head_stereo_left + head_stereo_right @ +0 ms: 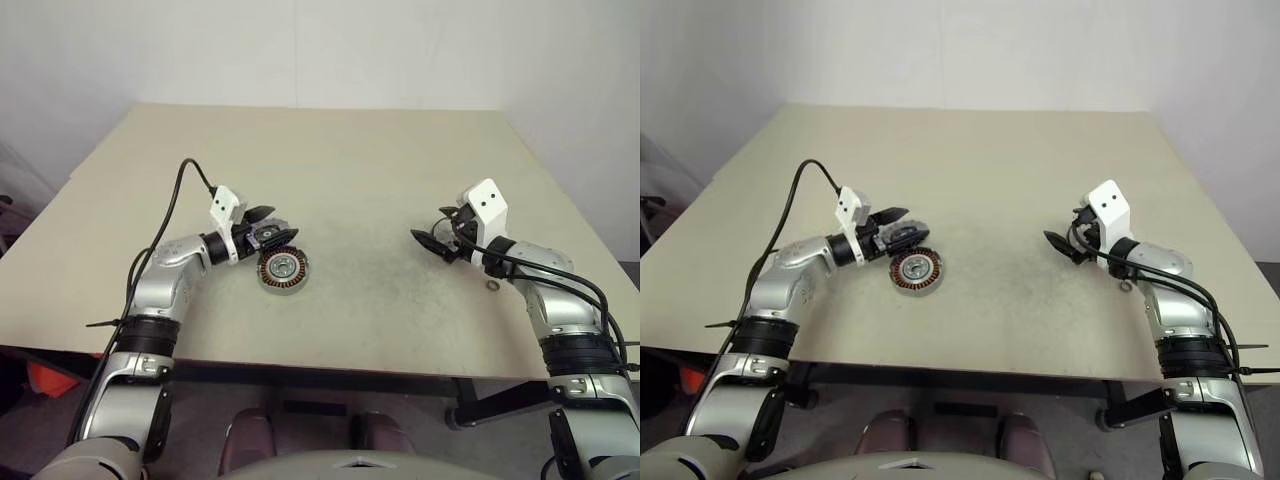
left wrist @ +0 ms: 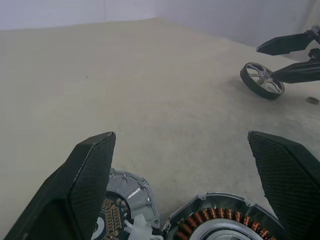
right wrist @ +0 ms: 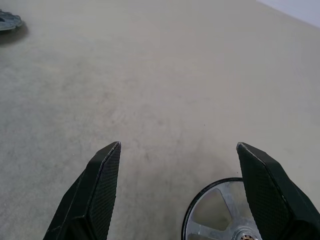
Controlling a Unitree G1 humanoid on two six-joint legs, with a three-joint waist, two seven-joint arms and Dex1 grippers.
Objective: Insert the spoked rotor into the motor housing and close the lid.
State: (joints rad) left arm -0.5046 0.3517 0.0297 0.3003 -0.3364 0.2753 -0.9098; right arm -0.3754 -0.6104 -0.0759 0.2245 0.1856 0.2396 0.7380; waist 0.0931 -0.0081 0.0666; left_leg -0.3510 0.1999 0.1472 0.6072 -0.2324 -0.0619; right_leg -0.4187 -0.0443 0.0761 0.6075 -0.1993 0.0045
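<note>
Both arms reaching inward over bench (image 1: 350,170). Left tool (image 1: 275,232) released above motor housing (image 1: 283,271), lid (image 2: 131,192) alongside. Right tool (image 1: 432,240) released, poised over spoked rotor (image 3: 222,212).

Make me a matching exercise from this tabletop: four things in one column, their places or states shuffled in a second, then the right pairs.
Things:
1. motor housing
2. spoked rotor
3. lid
4. small ring

Places or states:
A. on the table between the right gripper's open fingers
B. copper windings showing, below the open left gripper
C. tiny and alone on the table beside the right forearm
D. grey, ribbed, lying beside the housing under the left gripper

Pairs: 1-B, 2-A, 3-D, 4-C
</note>
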